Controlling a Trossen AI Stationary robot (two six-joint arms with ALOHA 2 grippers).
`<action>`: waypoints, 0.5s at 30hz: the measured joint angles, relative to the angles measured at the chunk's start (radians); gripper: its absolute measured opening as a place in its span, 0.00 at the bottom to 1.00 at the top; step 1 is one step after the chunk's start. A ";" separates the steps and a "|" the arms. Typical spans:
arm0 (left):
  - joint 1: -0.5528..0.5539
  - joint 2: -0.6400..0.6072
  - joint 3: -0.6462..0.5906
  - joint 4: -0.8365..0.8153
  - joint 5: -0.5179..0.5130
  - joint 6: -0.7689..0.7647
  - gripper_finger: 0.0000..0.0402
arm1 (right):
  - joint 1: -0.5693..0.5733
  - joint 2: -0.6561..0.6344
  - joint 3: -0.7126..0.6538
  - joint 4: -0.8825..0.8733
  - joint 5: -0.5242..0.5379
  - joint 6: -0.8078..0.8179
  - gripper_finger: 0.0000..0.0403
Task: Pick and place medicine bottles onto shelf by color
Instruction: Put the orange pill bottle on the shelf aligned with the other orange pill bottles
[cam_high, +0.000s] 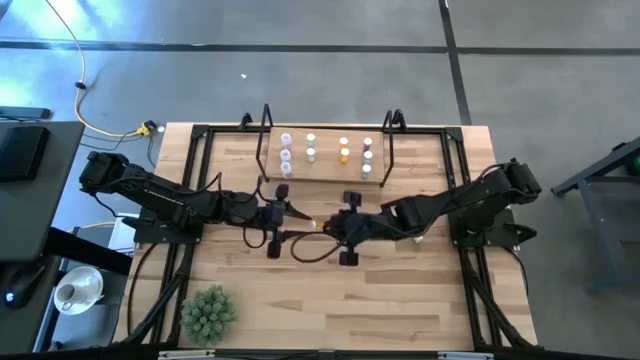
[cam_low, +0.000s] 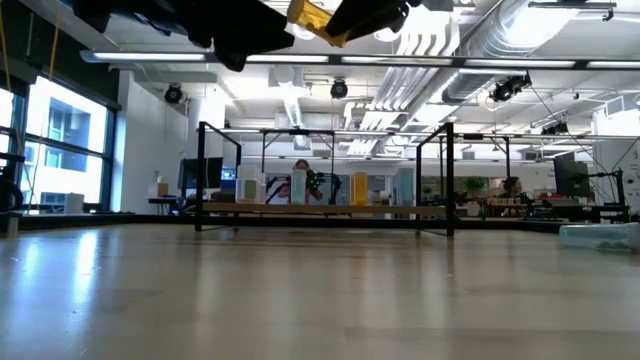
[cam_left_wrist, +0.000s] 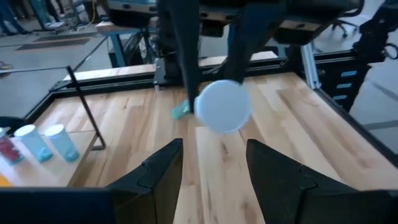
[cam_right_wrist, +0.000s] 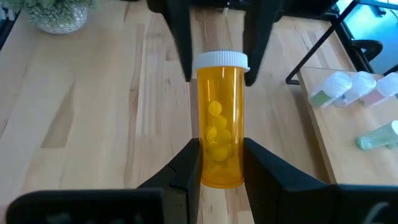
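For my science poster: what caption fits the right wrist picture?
Right gripper holds an orange bottle out toward the open left gripper.

An orange medicine bottle (cam_right_wrist: 219, 134) with a white cap and yellow pills inside is held up in the air over the middle of the table, lying almost level. The shelf (cam_high: 325, 172), a light wooden board with thin black frames at both ends, stands at the far side. Ten other bottles (cam_high: 326, 151) with white caps stand upright on it.

bottles on shelf (cam_high: 324, 172): colours too small; orange bottle (cam_low: 312, 18): cut by top edge
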 joint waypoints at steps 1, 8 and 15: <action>0.000 0.000 0.000 0.004 0.005 0.000 0.42 | -0.004 0.000 0.000 0.002 0.000 0.000 0.21; 0.000 0.000 0.000 0.084 0.006 -0.002 0.42 | -0.016 0.000 0.000 0.006 -0.044 0.003 0.21; 0.000 0.000 0.010 0.094 0.007 -0.008 0.42 | -0.016 0.000 0.000 0.032 -0.044 0.001 0.21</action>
